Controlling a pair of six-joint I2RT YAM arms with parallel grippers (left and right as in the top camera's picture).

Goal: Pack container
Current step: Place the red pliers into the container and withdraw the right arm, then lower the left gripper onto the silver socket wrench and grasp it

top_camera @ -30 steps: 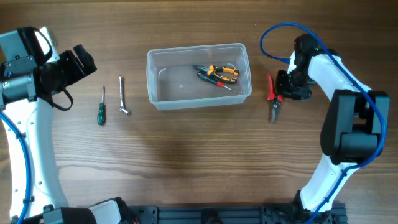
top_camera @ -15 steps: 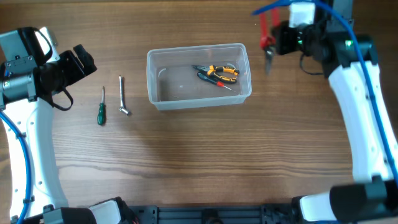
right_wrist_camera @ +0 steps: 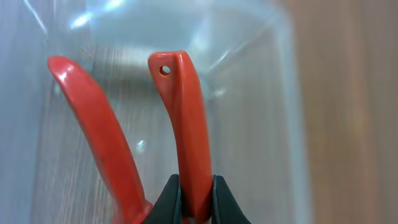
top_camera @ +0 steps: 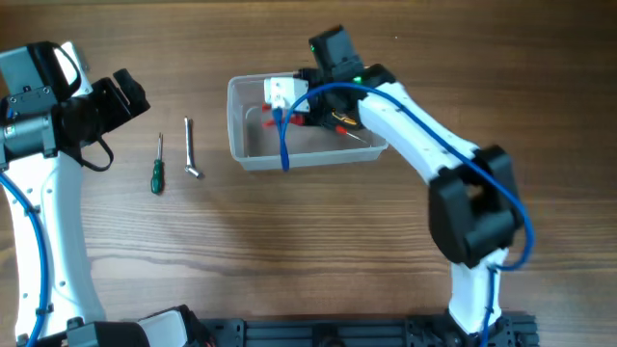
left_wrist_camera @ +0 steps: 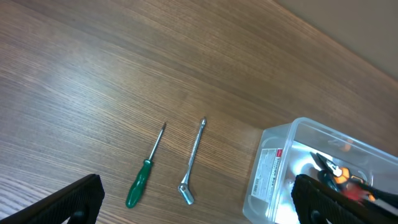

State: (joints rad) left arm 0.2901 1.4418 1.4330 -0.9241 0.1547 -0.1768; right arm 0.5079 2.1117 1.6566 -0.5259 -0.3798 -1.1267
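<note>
The clear plastic container [top_camera: 249, 143] stands at the table's middle back; it also shows in the left wrist view [left_wrist_camera: 270, 180] and fills the right wrist view [right_wrist_camera: 261, 74]. My right gripper [top_camera: 294, 108] is over the container, shut on one handle of the red-handled pliers [right_wrist_camera: 186, 137]. Orange-handled pliers and a dark screwdriver [top_camera: 347, 118] lie inside the container at its right. My left gripper [top_camera: 123, 96] is open and empty, held left of the container, its fingers wide apart in the left wrist view [left_wrist_camera: 196, 202].
A green-handled screwdriver [top_camera: 156, 166] and a metal socket wrench [top_camera: 191, 149] lie side by side left of the container; both show in the left wrist view, the screwdriver [left_wrist_camera: 144, 177] and the wrench [left_wrist_camera: 193, 165]. A blue cable [top_camera: 282, 135] hangs over the container.
My right arm lifted the red pliers from the table right of the container, swung left and now holds them over the container's inside. The left arm has not moved.
</note>
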